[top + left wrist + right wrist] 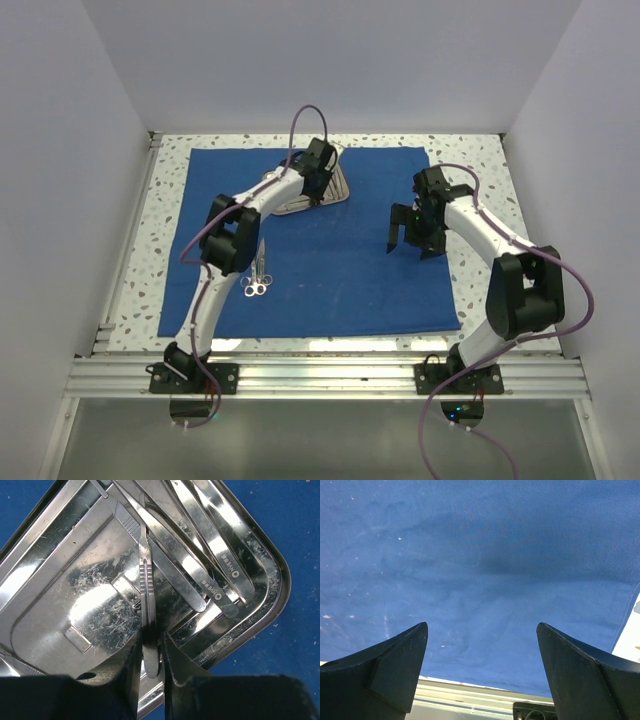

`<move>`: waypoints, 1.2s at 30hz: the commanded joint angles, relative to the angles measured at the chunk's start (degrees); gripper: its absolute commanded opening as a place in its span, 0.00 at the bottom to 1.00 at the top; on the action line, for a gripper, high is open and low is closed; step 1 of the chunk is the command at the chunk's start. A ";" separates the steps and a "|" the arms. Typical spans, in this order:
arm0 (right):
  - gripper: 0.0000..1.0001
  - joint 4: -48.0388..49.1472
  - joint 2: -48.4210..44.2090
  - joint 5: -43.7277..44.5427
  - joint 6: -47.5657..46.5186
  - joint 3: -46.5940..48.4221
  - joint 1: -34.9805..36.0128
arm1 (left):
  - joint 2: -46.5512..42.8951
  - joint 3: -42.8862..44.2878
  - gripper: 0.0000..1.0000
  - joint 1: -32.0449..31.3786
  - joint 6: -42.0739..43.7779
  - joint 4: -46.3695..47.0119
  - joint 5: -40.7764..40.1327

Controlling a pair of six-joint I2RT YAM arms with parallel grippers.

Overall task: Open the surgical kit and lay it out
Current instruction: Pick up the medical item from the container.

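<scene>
The royal-blue cloth wrap [340, 250] lies spread flat on the table. The steel tray [340, 190] sits on its far middle. In the left wrist view the tray [60, 625] holds several slim silver tools, among them tweezers [220, 565]. My left gripper [152, 652] is over the tray's near edge, part open around a slim ribbed steel handle [145, 575] that runs up the tray. Silver scissors [258, 275] lie on the cloth at the left. My right gripper [482, 640] is open and empty above the cloth [480, 555], right of the tray [415, 235].
The speckled tabletop [485, 180] shows around the cloth. A metal rail [330, 375] runs along the near edge, with both arm bases on it. White walls close in the left, right and back.
</scene>
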 commanded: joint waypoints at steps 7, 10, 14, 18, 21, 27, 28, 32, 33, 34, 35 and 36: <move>0.94 1.53 -2.05 -1.01 -0.77 -1.01 -0.29 | 6.05 -4.68 0.19 -2.91 -1.52 -11.80 4.56; 0.94 1.80 -2.75 -0.92 -0.77 -1.63 -0.29 | 5.52 -6.08 0.16 -3.18 -2.75 -11.55 6.32; 0.94 2.06 -3.19 -1.09 -0.77 -2.15 -0.38 | 5.17 -8.02 0.17 -3.09 -3.81 -11.28 8.43; 0.94 2.15 -3.19 -1.45 -0.68 -2.15 -0.38 | 6.40 -6.62 0.24 -3.18 -3.90 -12.42 7.64; 0.94 2.06 -3.19 -1.45 -0.68 -1.98 -0.29 | 6.84 -6.17 0.12 -3.09 -3.81 -12.42 7.38; 0.94 1.97 -2.84 -1.62 -0.68 -1.71 -0.38 | 4.73 -5.65 0.00 -2.04 -3.98 -11.19 5.62; 0.94 1.88 -2.93 -1.71 -0.68 -1.45 -0.29 | 4.38 -4.95 0.00 -1.78 -4.25 -11.36 5.10; 0.94 1.97 -2.93 -1.80 -0.59 -1.01 -0.29 | 1.23 -2.05 0.00 -0.11 -4.95 -12.07 3.86; 0.94 1.97 -2.93 -1.97 -0.51 -0.92 -0.29 | 0.60 -1.52 0.00 0.68 -5.21 -12.33 3.86; 0.94 2.06 -2.84 -2.06 -0.42 -0.75 -0.29 | -0.79 -0.30 0.00 1.12 -5.82 -12.59 3.78; 0.94 2.15 -2.84 -2.32 -0.33 -0.75 -0.29 | -1.59 0.32 0.00 1.91 -6.27 -13.12 3.77; 0.94 2.23 -2.93 -2.59 -0.16 -0.57 -0.29 | -2.30 1.20 0.00 2.27 -6.88 -13.39 3.86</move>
